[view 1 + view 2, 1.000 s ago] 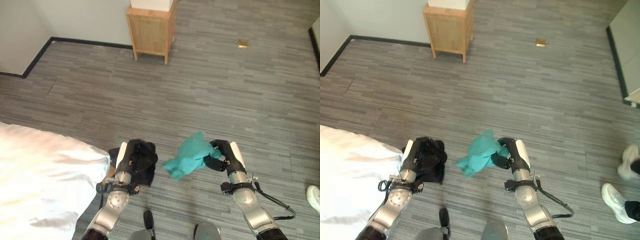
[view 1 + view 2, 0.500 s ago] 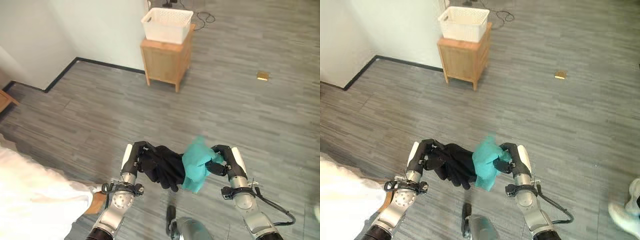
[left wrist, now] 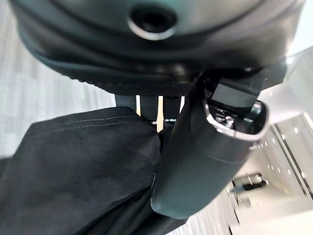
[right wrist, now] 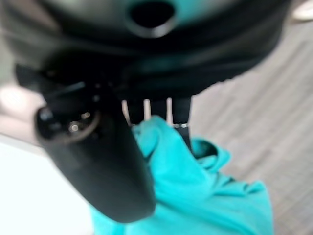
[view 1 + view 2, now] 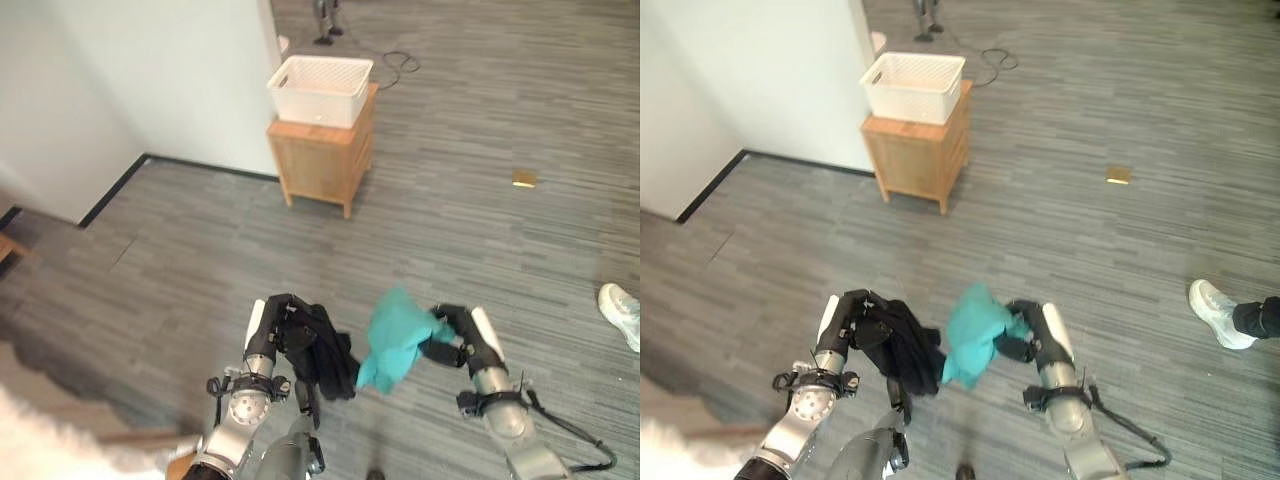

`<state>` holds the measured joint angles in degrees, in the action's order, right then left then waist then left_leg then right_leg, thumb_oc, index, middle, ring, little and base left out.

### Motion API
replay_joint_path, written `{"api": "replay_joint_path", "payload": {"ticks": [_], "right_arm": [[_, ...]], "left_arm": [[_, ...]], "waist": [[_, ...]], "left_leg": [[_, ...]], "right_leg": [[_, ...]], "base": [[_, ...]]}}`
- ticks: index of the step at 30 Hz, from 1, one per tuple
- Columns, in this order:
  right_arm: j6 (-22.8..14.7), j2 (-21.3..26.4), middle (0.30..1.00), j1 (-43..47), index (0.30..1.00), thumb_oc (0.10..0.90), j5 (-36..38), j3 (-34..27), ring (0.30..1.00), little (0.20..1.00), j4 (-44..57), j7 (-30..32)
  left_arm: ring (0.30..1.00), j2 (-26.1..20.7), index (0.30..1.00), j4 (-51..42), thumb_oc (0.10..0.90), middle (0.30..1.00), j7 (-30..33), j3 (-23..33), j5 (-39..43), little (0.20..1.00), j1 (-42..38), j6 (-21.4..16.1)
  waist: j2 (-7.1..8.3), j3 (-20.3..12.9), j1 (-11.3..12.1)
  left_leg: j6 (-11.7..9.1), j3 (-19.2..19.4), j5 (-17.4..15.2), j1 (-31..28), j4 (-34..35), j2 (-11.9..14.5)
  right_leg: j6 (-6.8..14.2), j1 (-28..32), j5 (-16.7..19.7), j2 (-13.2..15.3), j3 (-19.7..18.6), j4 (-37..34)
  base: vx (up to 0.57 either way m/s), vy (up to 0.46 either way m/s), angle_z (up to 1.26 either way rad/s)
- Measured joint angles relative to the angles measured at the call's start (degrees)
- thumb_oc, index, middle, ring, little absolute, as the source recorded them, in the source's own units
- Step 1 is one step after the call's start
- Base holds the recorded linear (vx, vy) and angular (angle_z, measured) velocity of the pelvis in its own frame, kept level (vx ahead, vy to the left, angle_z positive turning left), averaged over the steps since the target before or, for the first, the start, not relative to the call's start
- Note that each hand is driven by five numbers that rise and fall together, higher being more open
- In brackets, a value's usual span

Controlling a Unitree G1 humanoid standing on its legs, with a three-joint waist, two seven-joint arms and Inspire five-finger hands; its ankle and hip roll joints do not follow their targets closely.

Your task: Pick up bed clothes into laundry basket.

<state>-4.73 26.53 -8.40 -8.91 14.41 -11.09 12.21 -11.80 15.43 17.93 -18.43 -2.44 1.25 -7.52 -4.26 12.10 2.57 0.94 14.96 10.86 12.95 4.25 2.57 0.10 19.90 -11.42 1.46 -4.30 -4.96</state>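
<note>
Currently, in the left eye view, the left robot hand (image 5: pixel 276 322) is curled round a black garment (image 5: pixel 328 357), which hangs from it above the grey plank floor (image 5: pixel 480 250). The right robot hand (image 5: pixel 452 336) is curled round a teal garment (image 5: pixel 392 335), which droops toward the black one; their edges meet or overlap between the two hands. Well beyond them, a white laundry basket (image 5: pixel 319 89) stands on top of a small wooden cabinet (image 5: pixel 322 158) against a white wall (image 5: pixel 130 80). A small tan object (image 5: pixel 524 178) lies on the floor to the right of the cabinet.

From the right eye view, a person's white shoe (image 5: pixel 1213 311) rests on the floor at the right edge, well apart from both hands. A black cord (image 5: pixel 990 65) lies on the floor behind the cabinet.

At the left wrist view, the thumb (image 3: pixel 195 161) of the left robot hand presses against the black cloth, with the fingers closed over its upper fold.

At the right wrist view, the thumb (image 4: pixel 110 166) of the right robot hand lies against the teal cloth, and the fingers clamp it from behind.
</note>
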Motion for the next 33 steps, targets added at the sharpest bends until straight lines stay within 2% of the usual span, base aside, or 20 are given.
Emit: {"api": "replay_joint_path", "payload": {"ticks": [1, 2, 5, 6, 7, 9, 13, 14, 16, 17, 18, 19, 21, 23, 25, 26, 27, 29, 31, 33], "right_arm": [[0.3, -0.53, 0.3, -0.38, 0.3, 0.4, -0.38, 0.81, 0.3, 0.3, 0.03, -0.08], [0.44, -1.01, 0.3, -0.66, 0.3, 0.4, -1.09, 2.12, 0.3, 0.3, 0.05, -0.13], [0.57, -1.94, 0.3, -1.2, 0.3, 0.4, -1.39, 2.93, 0.3, 0.3, 0.08, -0.5], [0.48, -2.77, 0.3, -1.16, 0.3, 0.4, -1.62, 3.13, 0.3, 0.3, 0.42, -0.55], [0.31, -3.52, 0.3, -0.11, 0.3, 0.4, -1.9, 3.31, 0.3, 0.3, 0.35, -0.67], [-0.31, -3.72, 0.3, 1.96, 0.3, 0.4, -2.07, 2.89, 0.3, 0.3, 1.21, 0.08], [-0.53, -2.7, 0.3, 5.6, 0.3, 0.4, -2.64, 1.98, 0.3, 0.3, 1.4, 0.45], [-0.55, -2.67, 0.3, 5.96, 0.3, 0.4, -3.06, 1.77, 0.3, 0.3, 1.38, 0.7], [-0.64, -2.42, 0.3, 6.25, 0.3, 0.4, -4.48, 1.62, 0.3, 0.3, 1.75, 1.3], [-0.64, -2.57, 0.3, 6.11, 0.3, 0.4, -5.01, 1.6, 0.3, 0.3, 2.21, 1.71], [0.1, -0.66, 0.3, 8.19, 0.3, 0.4, -4.64, 1.31, 0.3, 0.3, 2.37, 1.21], [-0.03, 1.08, 0.3, 9.6, 0.3, 0.4, -4.52, 0.23, 0.3, 0.3, 2.24, 2.15], [0.12, 5.26, 0.3, 12.94, 0.3, 0.4, -4.48, -2.37, 0.3, 0.3, 3.16, 2.14], [0.2, 11.31, 0.3, 17.29, 0.3, 0.4, -2.95, -8.18, 0.3, 0.3, 6.4, 1.81], [-1.88, 11.67, 0.3, 18.85, 0.3, 0.4, -1.84, -11.39, 0.3, 0.3, 10.96, 4.84], [-2.73, 13.07, 0.3, 20.41, 0.3, 0.4, -1.75, -13.02, 0.3, 0.3, 14.03, 5.49], [-4.86, 15.77, 0.3, 20.53, 0.3, 0.4, -2.31, -14.21, 0.3, 0.3, 15.47, 5.73], [-4.37, 16.57, 0.3, 22.97, 0.3, 0.4, -2.09, -13.86, 0.3, 0.3, 16.48, 5.57], [-5.62, 17.22, 0.3, 24.41, 0.3, 0.4, -3.23, -11.53, 0.3, 0.3, 13.43, 6.73], [-4.2, 17.58, 0.3, 25.2, 0.3, 0.4, -4.85, -9.14, 0.3, 0.3, 9.63, 6.66]], "left_arm": [[0.3, -0.15, 0.3, -0.11, 0.4, 0.3, 0.24, 0.06, 0.02, 0.3, 0.22, 0.05], [0.3, -0.09, 0.3, -0.26, 0.4, 0.3, 0.35, -0.26, 0.14, 0.3, -1.02, 0.77], [0.3, 0.04, 0.3, -0.67, 0.4, 0.3, 0.71, -2.54, 0.2, 0.3, -4.06, 1.28], [0.3, -0.75, 0.3, -0.98, 0.4, 0.3, 0.94, -3.56, 0.17, 0.3, -5.14, 1.38], [0.3, -1.8, 0.3, -1.86, 0.4, 0.3, 1.37, -3.78, 0.12, 0.3, -5.31, 1.37], [0.3, -2.08, 0.3, -2.73, 0.4, 0.3, 1.73, -3.79, 0.13, 0.3, -7.11, 1.23], [0.3, -1.58, 0.3, -2.89, 0.4, 0.3, 1.8, -2.75, 0.0, 0.3, -9.92, 0.86], [0.3, -2.15, 0.3, -2.68, 0.4, 0.3, 1.81, -2.75, -0.01, 0.3, -9.94, 0.87], [0.3, -3.51, 0.3, -2.65, 0.4, 0.3, 1.79, -2.28, -0.32, 0.3, -8.4, 0.63], [0.3, -4.1, 0.3, -2.63, 0.4, 0.3, 1.8, -1.6, -0.59, 0.3, -7.34, 0.52], [0.3, -3.54, 0.3, -2.24, 0.4, 0.3, 1.61, -0.32, -0.56, 0.3, -4.63, 0.56], [0.3, -3.49, 0.3, -2.1, 0.4, 0.3, 1.38, -0.85, -0.55, 0.3, -3.5, 0.65], [0.3, -3.74, 0.3, -2.5, 0.4, 0.3, 1.28, -0.96, -0.56, 0.3, -3.69, 0.5], [0.3, -3.13, 0.3, -0.46, 0.4, 0.3, 1.31, -0.78, -0.52, 0.3, -4.58, 0.52], [0.3, -3.44, 0.3, -0.17, 0.4, 0.3, 1.39, -0.27, -0.53, 0.3, -3.44, 0.43], [0.3, -3.56, 0.3, -0.23, 0.4, 0.3, 1.17, 0.04, -0.56, 0.3, -3.36, 0.39], [0.3, -3.55, 0.3, -0.21, 0.4, 0.3, 0.75, 0.78, -0.45, 0.3, -4.32, 0.14], [0.3, -3.6, 0.3, -0.49, 0.4, 0.3, 0.6, 1.62, -0.38, 0.3, -4.06, -0.04], [0.3, -3.7, 0.3, -0.51, 0.4, 0.3, 0.04, 1.13, -0.42, 0.3, -3.75, -0.14], [0.3, -3.38, 0.3, -0.5, 0.4, 0.3, -0.07, 0.23, -0.46, 0.3, -3.39, -0.16]], "waist": [[0.97, -0.65, -0.02], [2.75, -0.97, -0.82], [2.86, -0.74, 1.11], [3.2, -0.38, 0.96], [3.11, -0.31, 0.93], [1.63, 0.23, -0.83], [-0.56, 1.96, -5.52], [0.09, 2.29, -6.47], [1.27, 2.17, -7.59], [3.09, 2.13, -7.34], [3.01, 1.55, -6.83], [1.04, 0.43, -6.39], [0.44, 0.34, -6.16], [1.62, 1.28, -6.06], [1.8, 1.24, -6.63], [1.79, 1.24, -6.91], [3.54, 1.76, -6.41], [5.88, 2.49, -4.76], [8.26, 2.27, -3.6], [7.78, 2.12, -3.06]], "left_leg": [[1.52, 0.39, 2.72, -0.62, 0.16, -1.63], [4.29, 0.95, 2.05, -2.24, 0.85, -5.25], [5.92, -1.24, -1.57, -6.48, 0.71, -6.78], [8.06, -3.89, -3.91, -9.74, 0.73, -7.48], [6.51, -4.2, -5.14, -12.39, 0.59, -7.68], [7.86, -8.54, -7.31, -15.58, 0.73, -7.59], [8.98, -14.48, -8.74, -18.42, 0.71, -4.38], [8.79, -13.86, -8.85, -19.35, 0.71, -4.18], [3.5, -11.25, -13.4, -22.58, 0.78, -1.95], [0.99, -11.5, -14.32, -24.2, 0.8, -2.36], [-0.03, -11.91, -16.75, -26.29, 0.93, -1.25], [0.32, -12.42, -17.02, -26.0, 0.75, 1.17], [-2.04, -12.81, -15.42, -25.9, -0.27, 2.72], [-7.02, -11.57, -12.51, -24.82, -8.72, 2.99], [-6.48, -11.13, -12.57, -24.34, -15.5, 3.31], [-8.68, -11.71, -10.52, -22.92, -21.02, 3.37], [-11.59, -11.45, -8.06, -15.36, -36.49, 3.46], [-10.65, -10.17, -8.39, -8.48, -46.49, 3.63], [-10.25, -7.64, -8.13, -0.98, -44.69, 3.61], [-9.2, -6.55, -7.27, 1.83, -34.65, 4.03]], "right_leg": [[1.0, 0.5, -0.66, 2.05, -0.28, 0.02], [4.85, -0.79, -1.58, 5.05, 0.9, 5.06], [14.2, -8.8, 0.48, 7.43, 2.62, 27.71], [13.04, -12.99, 1.17, 9.01, 3.42, 39.53], [12.33, -16.18, 0.79, 11.26, 4.97, 47.81], [8.62, -21.91, -2.12, 12.92, 8.84, 51.48], [7.6, -32.8, -4.0, 9.23, 11.78, 35.38], [7.25, -34.01, -0.95, 8.41, 12.04, 28.59], [7.74, -36.04, 8.04, 6.35, 14.03, 16.4], [6.15, -36.45, 13.86, 6.77, 15.48, 14.91], [1.31, -35.59, 17.76, 5.99, 16.03, 16.52], [1.45, -35.0, 16.56, 3.85, 16.71, 16.19], [0.18, -34.54, 14.83, 2.08, 17.35, 16.14], [-0.83, -29.13, 14.32, 1.74, 17.35, 12.44], [-1.44, -24.67, 14.21, 1.06, 16.57, 9.33], [-2.53, -22.59, 13.62, 0.27, 16.11, 8.26], [-4.15, -21.2, 13.26, 0.99, 15.61, 7.41], [-4.5, -18.42, 13.4, 1.55, 14.14, 5.91], [-4.3, -16.11, 12.88, 2.16, 13.37, 3.67], [-5.3, -13.71, 13.55, 1.08, 13.84, 1.5]], "base": [[0.54, 0.034, -0.62], [0.54, 0.033, -0.17], [0.43, 0.061, -0.01], [0.52, 0.095, 0.04], [0.51, -0.021, 0.27], [0.64, -0.088, 0.51], [0.47, -0.186, 1.04], [0.57, -0.243, 1.03], [0.57, -0.268, 0.81], [0.44, -0.259, 0.31], [0.34, -0.228, 0.1], [0.36, -0.209, 0.08], [0.26, -0.146, 0.17], [0.27, -0.188, 0.0], [0.19, -0.209, -0.25], [0.41, -0.348, -0.33], [0.32, -0.23, -0.37], [0.23, -0.067, -0.49], [0.28, 0.058, -0.31], [0.47, 0.193, -0.13]]}}
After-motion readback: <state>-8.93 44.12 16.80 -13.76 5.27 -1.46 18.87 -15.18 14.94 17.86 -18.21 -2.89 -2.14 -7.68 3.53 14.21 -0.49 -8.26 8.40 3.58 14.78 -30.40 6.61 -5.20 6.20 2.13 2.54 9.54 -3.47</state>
